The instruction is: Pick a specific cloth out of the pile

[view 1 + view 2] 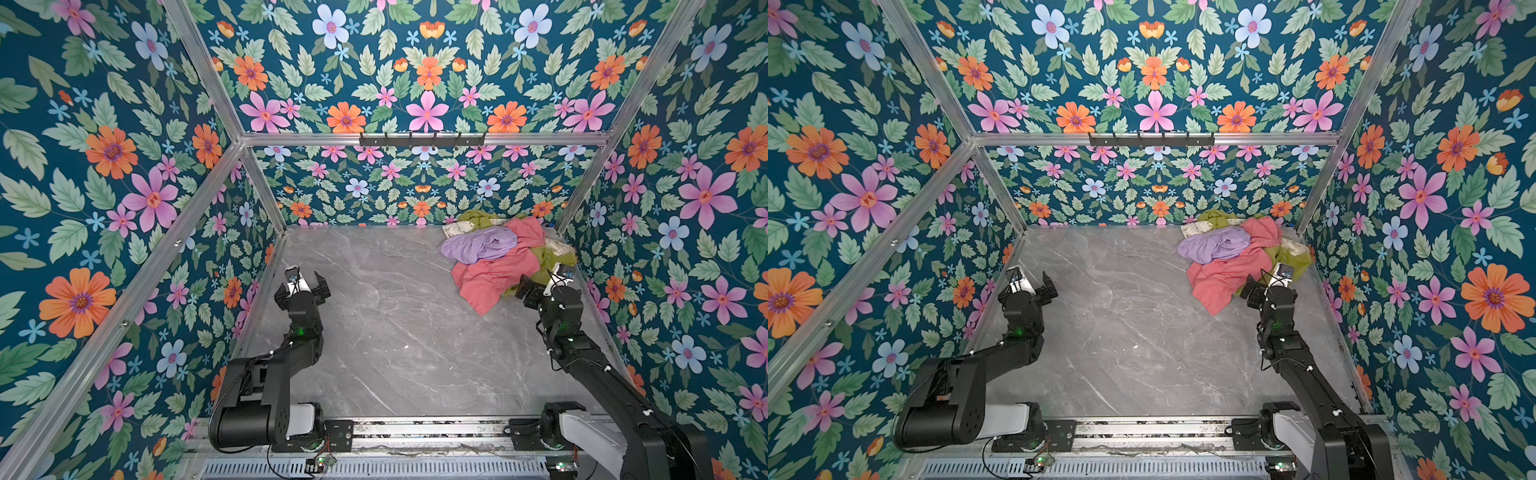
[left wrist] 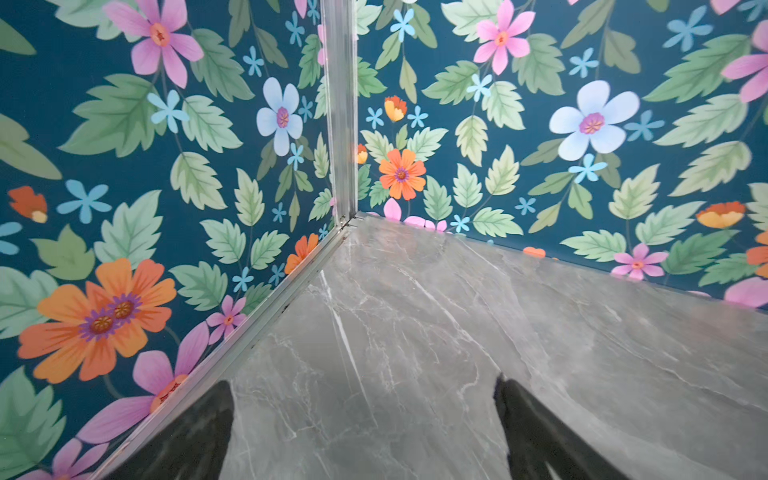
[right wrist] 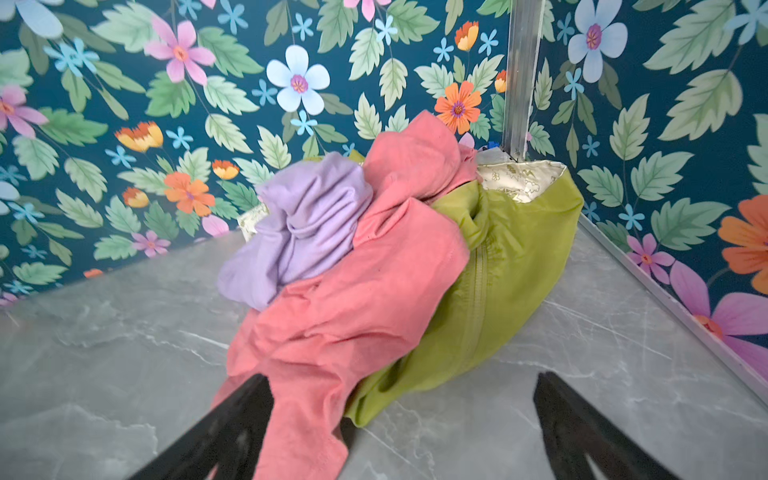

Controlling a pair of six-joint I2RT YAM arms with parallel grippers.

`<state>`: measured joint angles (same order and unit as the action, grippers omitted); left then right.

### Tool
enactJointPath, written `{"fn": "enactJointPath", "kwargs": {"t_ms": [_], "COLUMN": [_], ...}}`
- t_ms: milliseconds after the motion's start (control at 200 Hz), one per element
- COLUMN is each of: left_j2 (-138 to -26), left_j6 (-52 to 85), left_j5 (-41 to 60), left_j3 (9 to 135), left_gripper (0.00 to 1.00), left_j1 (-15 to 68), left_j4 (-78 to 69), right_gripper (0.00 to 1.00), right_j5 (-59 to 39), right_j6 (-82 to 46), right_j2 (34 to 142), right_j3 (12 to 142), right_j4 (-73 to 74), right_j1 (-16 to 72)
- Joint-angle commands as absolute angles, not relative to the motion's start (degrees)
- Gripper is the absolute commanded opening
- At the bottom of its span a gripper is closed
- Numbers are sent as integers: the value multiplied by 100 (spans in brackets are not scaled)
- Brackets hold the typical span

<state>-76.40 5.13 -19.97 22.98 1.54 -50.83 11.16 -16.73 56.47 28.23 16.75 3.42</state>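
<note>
The table (image 1: 395,340) is grey, with thin white lines on it like stone. The pile (image 1: 505,249) of soft cloths sits on it in the far right corner. The pink cloth (image 1: 486,282) spills from the pile's near side onto the table, a purple cloth (image 1: 478,245) lies at its left, a green cloth (image 3: 511,266) rests by the right wall, and a cream cloth (image 3: 523,183) is at the far side.
</note>
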Motion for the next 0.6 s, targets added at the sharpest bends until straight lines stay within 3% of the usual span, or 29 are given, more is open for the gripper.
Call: {"fn": "enactJointPath", "kwargs": {"t_ms": [0, 310, 595], "left_j2": [-7493, -7451, -7471], "left_j6": [864, 1552, 2095], "left_j5": [-2308, -2178, -1262], "left_j3": [2590, 3678, 4140], "left_gripper": [100, 100, 100], "left_j1": [160, 167, 234], "left_j4": [-3959, -1978, -1278], "right_gripper": [99, 99, 99], "right_j5": [1195, 432, -352], "right_j6": [-2338, -2647, -2574], "right_j2": [5569, 5511, 6156], "right_j3": [3081, 3933, 5030], "right_j4": [890, -343, -1278], "right_j1": [343, 244, -209]}}
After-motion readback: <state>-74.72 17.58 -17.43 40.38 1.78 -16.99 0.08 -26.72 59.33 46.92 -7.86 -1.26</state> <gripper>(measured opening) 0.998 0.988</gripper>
